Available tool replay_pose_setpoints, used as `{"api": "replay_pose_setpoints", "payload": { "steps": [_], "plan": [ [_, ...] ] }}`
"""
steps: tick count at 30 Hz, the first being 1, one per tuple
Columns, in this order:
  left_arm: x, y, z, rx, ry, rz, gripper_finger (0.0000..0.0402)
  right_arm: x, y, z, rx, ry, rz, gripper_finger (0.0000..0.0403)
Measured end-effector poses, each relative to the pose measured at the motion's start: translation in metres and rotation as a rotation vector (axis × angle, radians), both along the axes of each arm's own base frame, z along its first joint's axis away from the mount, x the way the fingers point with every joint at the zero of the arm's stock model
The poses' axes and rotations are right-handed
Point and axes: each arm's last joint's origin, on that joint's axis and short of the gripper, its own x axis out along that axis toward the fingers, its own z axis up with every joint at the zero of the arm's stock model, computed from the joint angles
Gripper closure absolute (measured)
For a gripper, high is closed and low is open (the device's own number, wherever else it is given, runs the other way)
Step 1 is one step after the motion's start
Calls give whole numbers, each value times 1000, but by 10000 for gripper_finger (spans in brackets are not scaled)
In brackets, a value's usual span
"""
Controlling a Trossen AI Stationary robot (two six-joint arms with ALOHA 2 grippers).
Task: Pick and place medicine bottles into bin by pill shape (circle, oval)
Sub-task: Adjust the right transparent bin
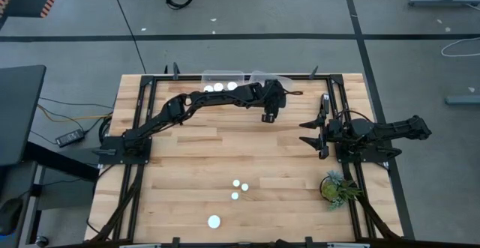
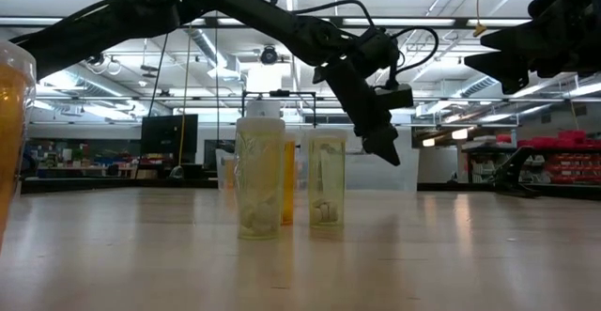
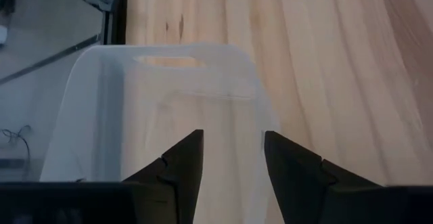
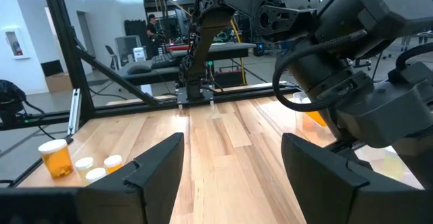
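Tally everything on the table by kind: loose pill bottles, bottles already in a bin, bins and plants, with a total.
Loose bottles: 4
Bottles in a bin, by caps showing: 3
Clear bins: 2
Green plant: 1
Total: 10

Four bottles (image 1: 235,183) stand loose on the table — three more sit in one of two clear bins (image 1: 223,76). Two arms, one plant (image 1: 335,187).

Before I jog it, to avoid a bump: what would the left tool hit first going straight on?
Probably the clear bin, directly ahead of the left tool; nothing shows between them.
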Motion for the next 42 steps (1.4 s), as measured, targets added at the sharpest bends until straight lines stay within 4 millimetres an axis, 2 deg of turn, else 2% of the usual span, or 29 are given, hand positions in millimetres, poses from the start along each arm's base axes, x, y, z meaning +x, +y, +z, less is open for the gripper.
{"api": "replay_pose_setpoints", "payload": {
  "steps": [19,33,42],
  "plan": [
    [1,-3,0,-20,-8,-9,317,0,0,0,0,0,0,148],
    [2,-5,0,-88,-47,46,352,0,0,0,0,-1,0,148],
    [2,-6,0,-111,-52,24,385,0,0,0,0,-1,0,148]
  ]
}}
